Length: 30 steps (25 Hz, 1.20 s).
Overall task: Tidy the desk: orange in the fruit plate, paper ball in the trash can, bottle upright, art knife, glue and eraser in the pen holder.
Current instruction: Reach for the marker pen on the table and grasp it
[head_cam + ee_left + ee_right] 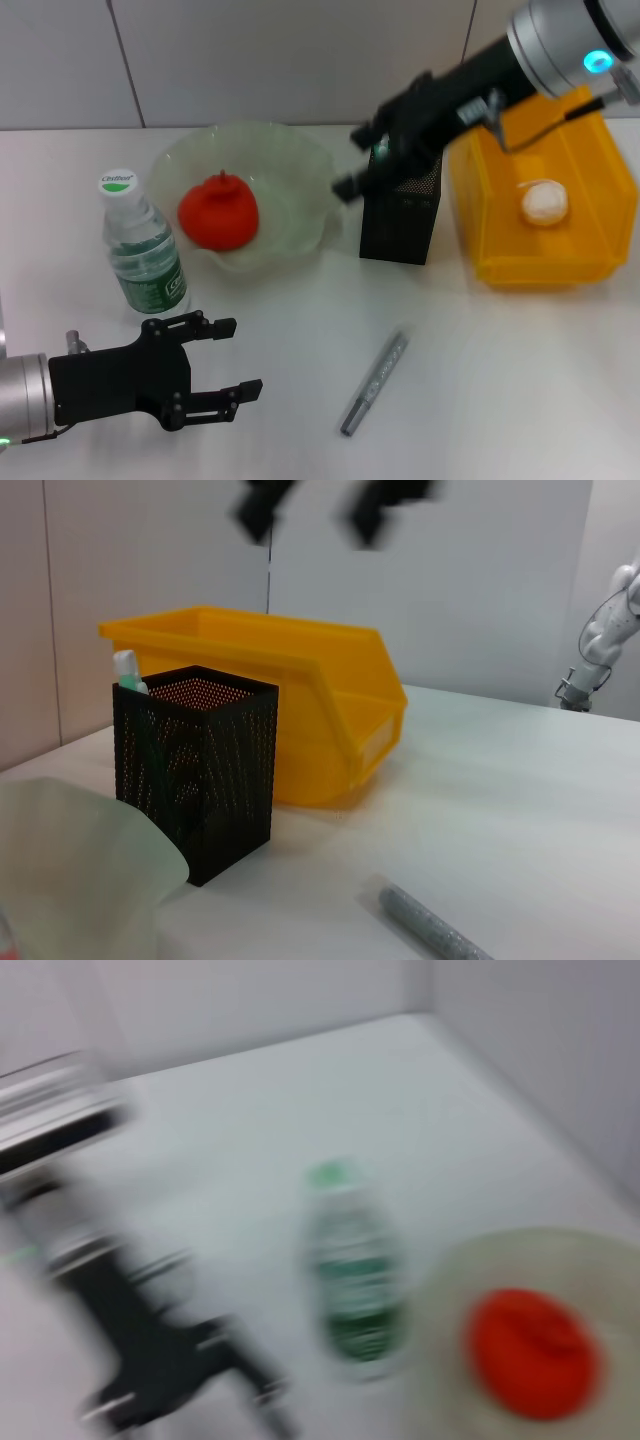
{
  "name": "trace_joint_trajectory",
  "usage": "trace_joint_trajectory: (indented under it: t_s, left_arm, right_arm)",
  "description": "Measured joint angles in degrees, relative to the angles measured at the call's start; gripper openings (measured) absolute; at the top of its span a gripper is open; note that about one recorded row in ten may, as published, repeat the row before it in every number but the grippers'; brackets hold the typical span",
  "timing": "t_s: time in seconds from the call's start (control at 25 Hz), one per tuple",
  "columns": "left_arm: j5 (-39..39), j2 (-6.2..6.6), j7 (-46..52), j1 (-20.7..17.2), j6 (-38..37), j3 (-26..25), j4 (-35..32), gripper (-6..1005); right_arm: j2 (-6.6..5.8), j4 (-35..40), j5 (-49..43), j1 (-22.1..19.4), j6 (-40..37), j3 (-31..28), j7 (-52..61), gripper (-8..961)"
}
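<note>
Red-orange and rounded, with a small nub on top, the orange (219, 211) lay inside the translucent pale green fruit plate (290, 150) with the wavy rim. The clear plastic bottle (143, 245) with green label and white cap stood upright on the white table (500, 380), just beside the plate on the robot's left. The small white wadded paper ball (544, 201) rested inside the bright yellow rectangular trash can (590, 255). The black square mesh pen holder (401, 212) stood between plate and trash can, close beside the can. In the left wrist view, the mint-green glue (128, 670) projected above the holder's rim at one corner. A grey metallic stick (374, 382) lay flat on the table in front of the holder, well apart from it.

The left gripper (238, 356) was positioned low over the table in front of the bottle, fingers spread wide and holding nothing. The right gripper (358, 158) was positioned above the pen holder's top edge, on the plate side; its fingers stood apart and held nothing.
</note>
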State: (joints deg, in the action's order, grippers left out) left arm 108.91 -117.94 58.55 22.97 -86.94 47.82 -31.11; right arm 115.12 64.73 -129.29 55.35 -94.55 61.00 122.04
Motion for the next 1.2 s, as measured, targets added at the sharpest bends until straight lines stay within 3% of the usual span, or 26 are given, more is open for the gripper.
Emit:
trace_joint_trajectory:
  t_s: [0.2,0.48,0.92,1.2]
  left_arm:
    - [0.0,0.00,0.5,0.1,0.0,0.0,0.0,805]
    - [0.0,0.00,1.0,0.4,0.2,0.0,-0.1,804]
    - [0.0,0.06,1.3,1.6,-0.4,0.0,-0.1,804]
    - [0.0,-0.29,6.9,4.7,-5.1,0.4,-0.5,803]
  right_arm:
    - [-0.84,-1.5,0.6,-0.1,-6.6,0.4,-6.9,746]
    - [-0.79,-1.9,-1.6,0.7,-7.7,0.4,-6.6,745]
    - [-0.65,-6.3,-10.6,6.2,-12.6,0.2,14.2,742]
    - [-1.83,-10.9,-13.3,3.7,-12.3,0.1,23.1,740]
